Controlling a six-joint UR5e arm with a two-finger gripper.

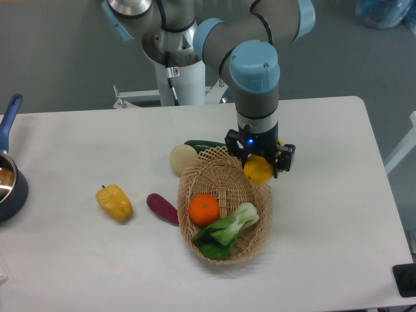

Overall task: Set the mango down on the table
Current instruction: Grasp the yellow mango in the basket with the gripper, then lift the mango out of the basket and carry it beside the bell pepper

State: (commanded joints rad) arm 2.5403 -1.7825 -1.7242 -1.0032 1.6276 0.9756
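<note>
Fixed camera, sole view.

Item 1, gripper (260, 166): hung over the far right rim of the basket (195, 195), its two fingers pinched on a yellow fruit.

Item 2, the mango (258, 170): smooth, yellow, held between the fingers; it appeared lifted, above the basket's far rim and not yet over bare table (whether it brushed the wicker could not be told).

Item 3, the table (325, 208): white, rounded corners; a broad bare stretch lay to the right of the basket, toward the right edge.

Item 4, basket contents: an orange (204, 210) near the middle and a green leafy vegetable (229, 229) toward the near side.

Item 5, loose goods on the table: a yellow bell pepper (114, 202) toward the left, well apart from the basket; a purple vegetable (162, 208) just beside the basket's left wall; a pale round vegetable (182, 159) and a dark green cucumber (205, 145) at the basket's far side.

Item 6, a dark pot with a blue handle (10, 175): at the left edge.

Progress, judged: grasp made and fruit apparently raised. Remaining: carry it clear of the basket, lower it to the tabletop, release.
</note>
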